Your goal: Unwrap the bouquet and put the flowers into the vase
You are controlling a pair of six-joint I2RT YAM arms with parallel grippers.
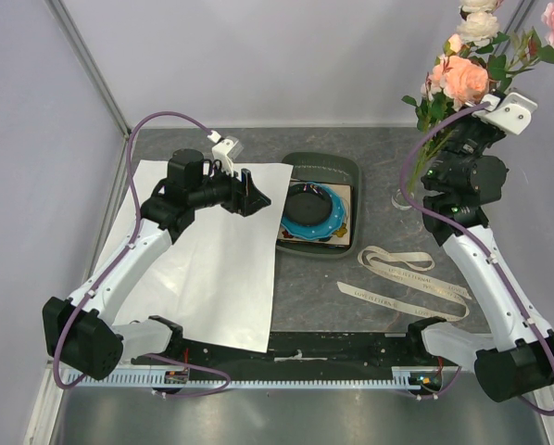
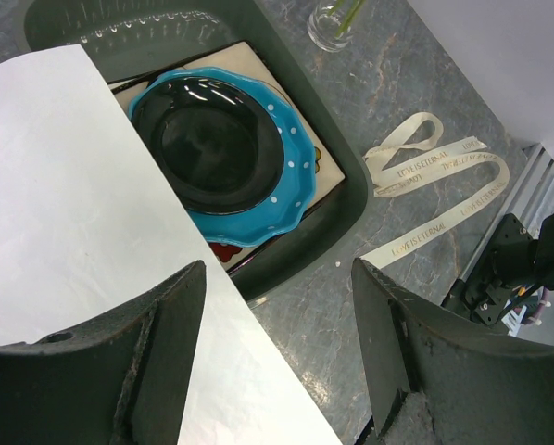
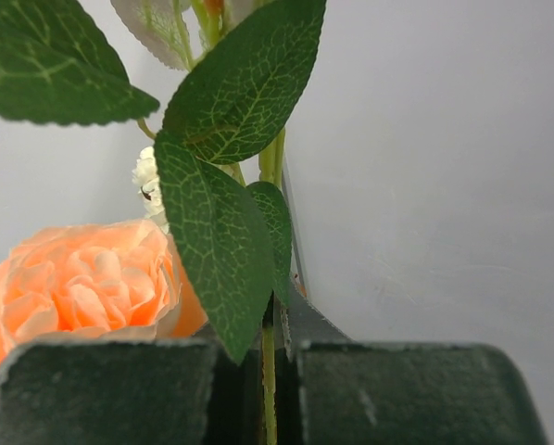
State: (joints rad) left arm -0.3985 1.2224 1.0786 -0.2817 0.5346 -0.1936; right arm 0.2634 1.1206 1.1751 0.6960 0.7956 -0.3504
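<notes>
Flowers (image 1: 464, 79) are standing at the surface's far right in the top view, stems dipping into the vase (image 1: 409, 198); left wrist view: the left pincer (image 2: 277, 278) is gaping over white paper (image 2: 64, 204); right wrist view: the right pincer (image 3: 275, 357) is clamping a stem (image 3: 270, 159).

Table (image 1: 351, 311): grey, mottled like stone, low sheen; paper sheet (image 1: 212, 260): white, matt, smooth, a few faint creases; tray (image 2: 346, 185): dark green plastic, dull sheen; plate (image 2: 212, 139): glossy glaze, black centre throwing back light, blue rim with white dots; ribbon (image 2: 444, 167): cream cloth, soft satin lustre, printed lettering; vase (image 2: 333, 23): clear glass; flowers (image 3: 92, 287): peach petals thin, crinkled, matt; leaves (image 3: 221, 278): veined, matt, cloth-like; fingers (image 2: 425, 362) of left gripper (image 2: 277, 315): dark, matt, grainy plastic; arm shells (image 1: 133, 260): white, smooth plastic.
</notes>
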